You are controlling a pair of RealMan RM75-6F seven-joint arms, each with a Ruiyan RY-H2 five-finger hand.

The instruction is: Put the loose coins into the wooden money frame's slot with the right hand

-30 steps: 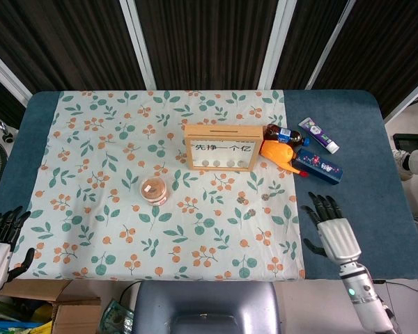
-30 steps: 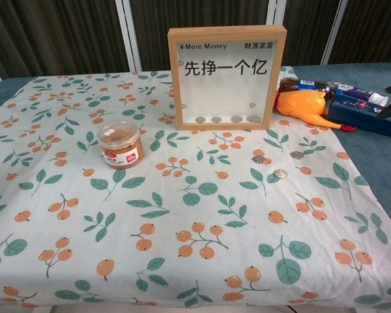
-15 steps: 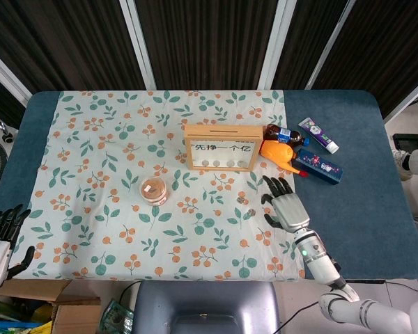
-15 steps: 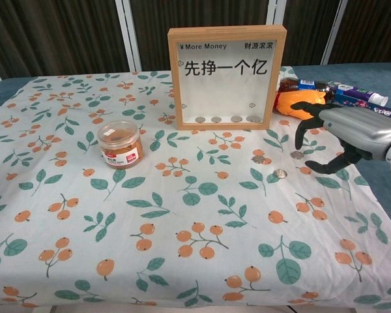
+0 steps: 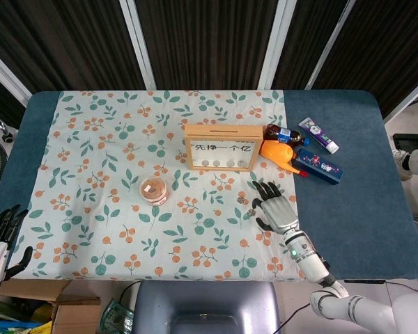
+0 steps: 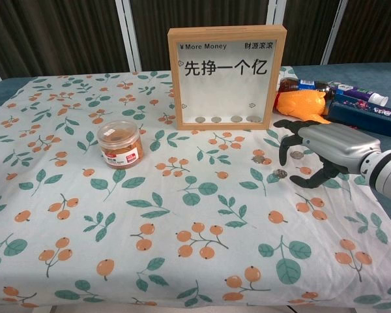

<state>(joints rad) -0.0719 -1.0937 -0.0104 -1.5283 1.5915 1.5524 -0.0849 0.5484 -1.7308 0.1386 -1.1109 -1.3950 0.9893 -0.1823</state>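
The wooden money frame (image 5: 219, 147) (image 6: 227, 75) stands upright at the middle of the floral cloth, with its slot (image 5: 221, 126) on the top edge and several coins lying inside at the bottom. Three loose coins lie on the cloth in front of its right side: one (image 6: 258, 158) to the left, one (image 6: 281, 174) nearer me, one (image 6: 297, 155) under the fingers. My right hand (image 5: 275, 205) (image 6: 319, 153) hovers over them with spread, curved fingers, holding nothing. My left hand (image 5: 1, 233) hovers by the table's near left corner, empty, fingers apart.
A round lidded jar (image 5: 154, 189) (image 6: 120, 143) stands left of the frame. To the frame's right lie an orange toy chicken (image 6: 303, 104), a cola bottle (image 5: 284, 133), a toothpaste tube (image 5: 318, 135) and a blue box (image 5: 317, 165).
My right hand has moved left from the blue table edge onto the cloth and now sits over the loose coins. The left hand has barely moved.
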